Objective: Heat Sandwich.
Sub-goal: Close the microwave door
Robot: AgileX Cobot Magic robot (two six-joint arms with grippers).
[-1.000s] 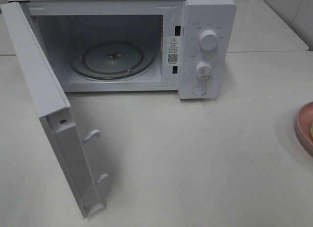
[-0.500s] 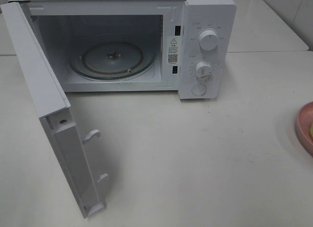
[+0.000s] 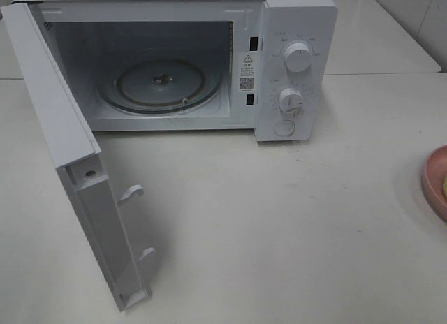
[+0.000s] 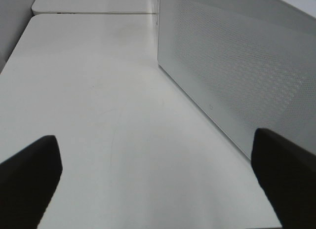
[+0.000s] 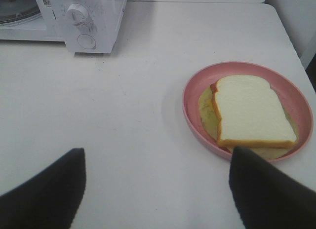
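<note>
The sandwich [image 5: 249, 110], pale bread over a yellow-green filling, lies on a round pink plate [image 5: 192, 98] on the white table. In the right wrist view my right gripper [image 5: 157, 194] hovers open and empty, short of the plate, one dark finger [image 5: 44, 194] on each side of the picture. The white microwave [image 3: 293, 59] stands at the back with its door [image 3: 70, 149] swung wide open and a bare glass turntable [image 3: 160, 83] inside. My left gripper [image 4: 158, 177] is open and empty beside the door's perforated outer face [image 4: 237, 66]. Neither gripper shows in the high view.
In the high view only the pink plate's rim [image 3: 434, 177] shows, at the right edge. Two dials [image 3: 298, 56] and a button sit on the microwave's right panel. The open door juts toward the table's front left. A second table top [image 3: 377, 38] lies behind.
</note>
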